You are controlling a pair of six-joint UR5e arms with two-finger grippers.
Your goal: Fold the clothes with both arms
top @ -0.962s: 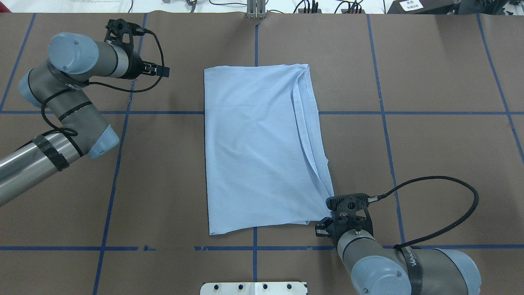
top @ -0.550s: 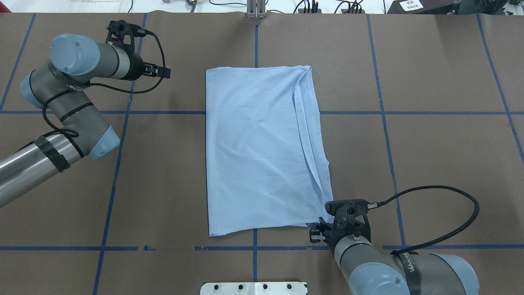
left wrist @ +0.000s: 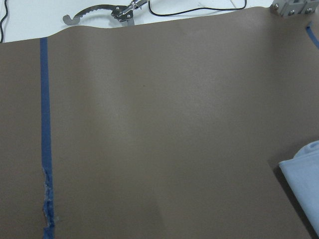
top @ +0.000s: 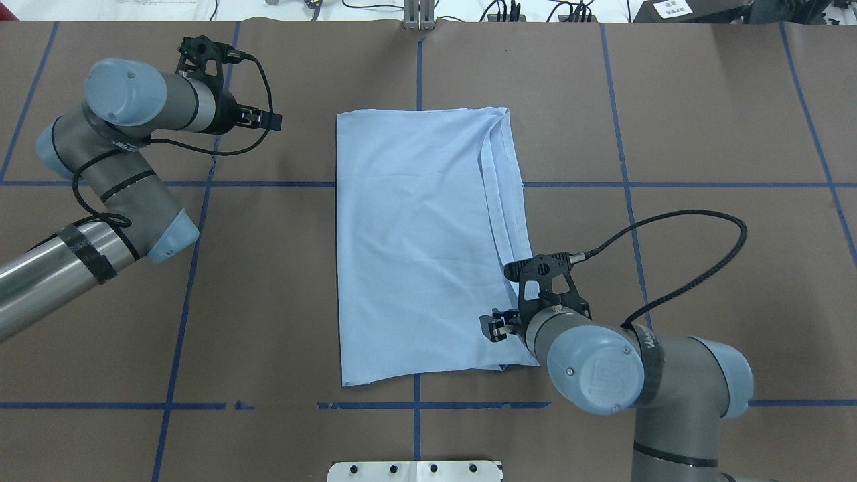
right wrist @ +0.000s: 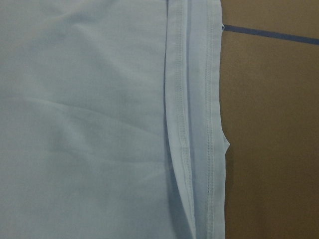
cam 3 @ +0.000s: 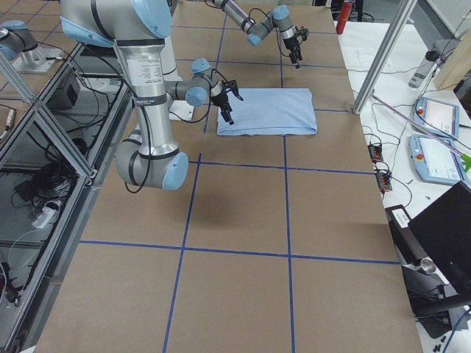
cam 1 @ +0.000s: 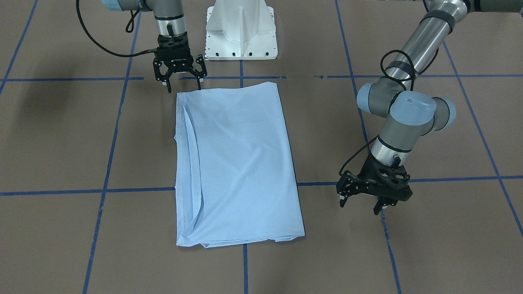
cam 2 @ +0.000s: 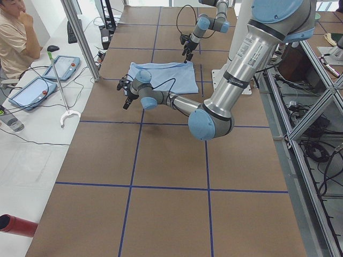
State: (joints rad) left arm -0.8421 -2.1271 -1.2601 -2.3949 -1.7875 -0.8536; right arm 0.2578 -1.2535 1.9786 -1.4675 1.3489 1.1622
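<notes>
The clothes are one light blue T-shirt (top: 422, 241) folded into a long rectangle at the table's middle, with layered hems along its right side (right wrist: 194, 124). No print or tag shows. My right gripper (cam 1: 183, 83) is open above the shirt's near right corner (cam 1: 184, 96) and holds nothing. In the overhead view the right gripper (top: 497, 327) sits over that end of the shirt. My left gripper (cam 1: 360, 206) is open and empty, over bare table to the left of the shirt's far end. Its wrist view catches only a corner of the shirt (left wrist: 304, 184).
The brown table (top: 703, 134) carries a grid of blue tape lines (top: 201, 183). The white pedestal base (cam 1: 241, 28) stands at the near edge. A person (cam 2: 13, 32) sits beyond the far edge, with tablets (cam 2: 61, 67) and cables there.
My right arm has lifted away from the shirt's near right corner and now looks larger, shifted over the cloth. The left gripper has crept slightly towards the shirt. The shirt lies as before.
</notes>
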